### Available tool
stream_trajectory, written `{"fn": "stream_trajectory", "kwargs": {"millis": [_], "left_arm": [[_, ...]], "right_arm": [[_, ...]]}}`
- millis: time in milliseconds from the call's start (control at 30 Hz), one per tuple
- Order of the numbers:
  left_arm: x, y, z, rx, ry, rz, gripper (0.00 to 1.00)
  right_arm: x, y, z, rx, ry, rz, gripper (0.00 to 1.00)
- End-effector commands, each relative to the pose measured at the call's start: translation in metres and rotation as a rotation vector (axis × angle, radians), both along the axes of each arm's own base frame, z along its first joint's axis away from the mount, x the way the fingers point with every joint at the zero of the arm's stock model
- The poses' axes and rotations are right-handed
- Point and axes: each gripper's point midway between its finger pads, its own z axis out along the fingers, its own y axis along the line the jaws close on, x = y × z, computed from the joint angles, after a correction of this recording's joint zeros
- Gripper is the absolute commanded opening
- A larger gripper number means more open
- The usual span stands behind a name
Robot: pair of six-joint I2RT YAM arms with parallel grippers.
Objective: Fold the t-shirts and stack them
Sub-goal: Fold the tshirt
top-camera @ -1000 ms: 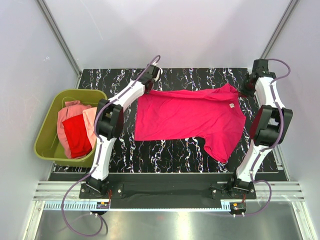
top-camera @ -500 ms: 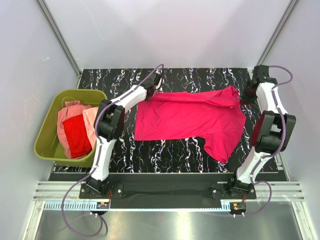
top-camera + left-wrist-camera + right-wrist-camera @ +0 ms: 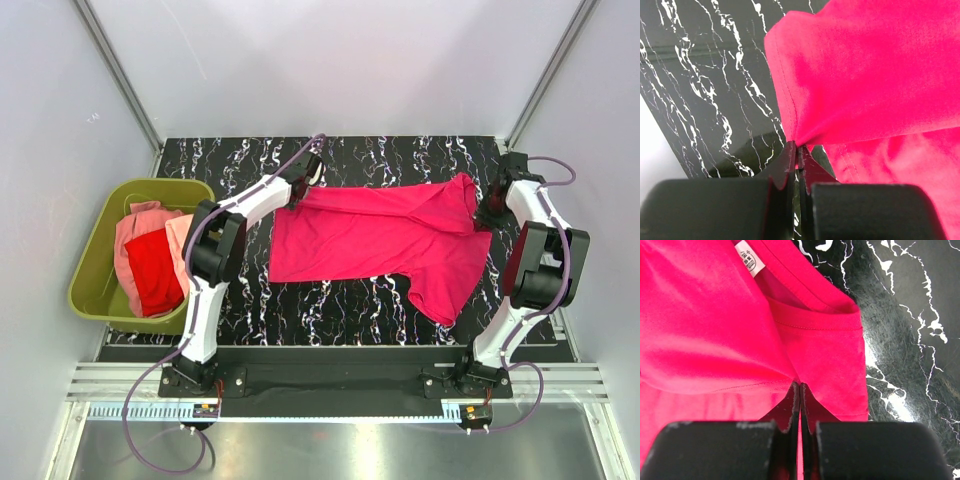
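We count two grippers, one magenta-pink t-shirt (image 3: 380, 240), one red t-shirt (image 3: 155, 272), a heap of pale salmon-pink cloth (image 3: 135, 225) that may be one shirt or two, and one olive-green tub (image 3: 95, 240).

The left gripper (image 3: 798, 149) has its fingers pressed together on a pinch of the magenta-pink t-shirt at a hemmed corner. The cloth rises in a fold beyond its tips. The right gripper (image 3: 800, 389) is likewise clamped on the same shirt, at the shoulder just beside the ribbed collar (image 3: 805, 290). A white label (image 3: 746, 255) sits a little beyond its tips. The shirt stretches between the two grippers over the black marbled table (image 3: 400, 155). Its far edge is lifted and its body lies flat toward the arm bases, one sleeve trailing on the right gripper's near side.

The tub stands well apart from the left gripper, outside the left arm (image 3: 215, 250), which lies between tub and spread shirt. In the tub the red t-shirt rests on the salmon-pink cloth.
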Motion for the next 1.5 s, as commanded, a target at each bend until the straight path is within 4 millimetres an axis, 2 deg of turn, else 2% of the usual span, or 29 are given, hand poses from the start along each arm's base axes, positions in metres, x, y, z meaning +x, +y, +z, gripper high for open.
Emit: {"fn": "stream_trajectory", "kwargs": {"millis": [0,200,333,467,600,800,900,933,967,1000,1033,1100,1133,1167,1200,1233,1267,1333,1367,1400,1467], "left_arm": [[0.000,0.000,0.026,-0.030,-0.058,0.020,0.00],[-0.003,0.003,0.032,-0.026,-0.065,0.044,0.00],[-0.008,0.002,0.027,-0.041,-0.039,0.043,0.00],[-0.016,0.001,0.015,-0.040,0.011,0.040,0.00],[-0.022,0.001,0.006,-0.044,0.029,0.044,0.00],[-0.036,-0.001,-0.004,-0.068,0.086,0.046,0.00],[-0.043,0.002,-0.007,-0.060,0.112,0.044,0.11],[-0.046,0.003,-0.007,-0.061,0.118,0.052,0.21],[-0.046,0.001,0.000,-0.073,0.110,0.057,0.30],[-0.047,0.001,0.003,-0.080,0.109,0.062,0.37],[-0.048,0.001,0.009,-0.093,0.102,0.072,0.42],[-0.042,-0.006,0.025,-0.139,0.071,0.087,0.45],[-0.043,-0.012,0.028,-0.184,0.078,0.118,0.45],[-0.036,-0.017,0.035,-0.212,0.056,0.127,0.46],[-0.033,-0.020,0.036,-0.232,0.050,0.136,0.47],[-0.031,-0.023,0.037,-0.254,0.046,0.150,0.48],[-0.022,-0.026,0.038,-0.276,0.033,0.174,0.49],[-0.015,-0.027,0.040,-0.309,0.033,0.222,0.50],[-0.005,-0.031,0.049,-0.370,0.022,0.232,0.50],[-0.001,-0.034,0.042,-0.404,0.048,0.244,0.50],[0.010,-0.046,0.040,-0.536,0.079,0.250,0.51]], "right_arm": [[0.006,-0.011,0.021,-0.045,-0.070,-0.038,0.00],[0.006,-0.008,0.043,-0.033,-0.110,-0.047,0.00],[0.000,0.000,0.047,-0.005,-0.134,-0.043,0.00],[-0.014,0.007,0.035,0.023,-0.111,-0.054,0.00],[-0.027,0.002,0.021,-0.001,-0.070,-0.109,0.00],[-0.032,0.001,-0.008,-0.001,-0.018,-0.132,0.00],[-0.033,0.000,-0.016,0.001,0.003,-0.135,0.03],[-0.033,0.001,-0.015,0.004,-0.001,-0.136,0.06],[-0.033,0.002,-0.011,0.011,-0.005,-0.133,0.11],[-0.033,0.004,-0.007,0.016,-0.011,-0.129,0.21],[-0.031,0.004,0.002,0.016,-0.018,-0.125,0.25],[-0.025,0.007,0.019,0.027,-0.059,-0.085,0.31],[-0.016,0.007,0.031,0.029,-0.099,-0.069,0.38],[-0.010,0.006,0.034,0.020,-0.119,-0.044,0.40],[-0.002,0.019,0.038,0.084,-0.150,0.011,0.42],[0.011,0.020,0.046,0.093,-0.188,0.047,0.44],[0.017,0.021,0.038,0.099,-0.174,0.100,0.44],[0.035,0.024,0.042,0.115,-0.213,0.164,0.46],[0.043,0.022,0.034,0.104,-0.211,0.200,0.47],[0.049,0.024,0.035,0.110,-0.226,0.229,0.48],[0.070,0.019,0.037,0.095,-0.271,0.264,0.48]]}}
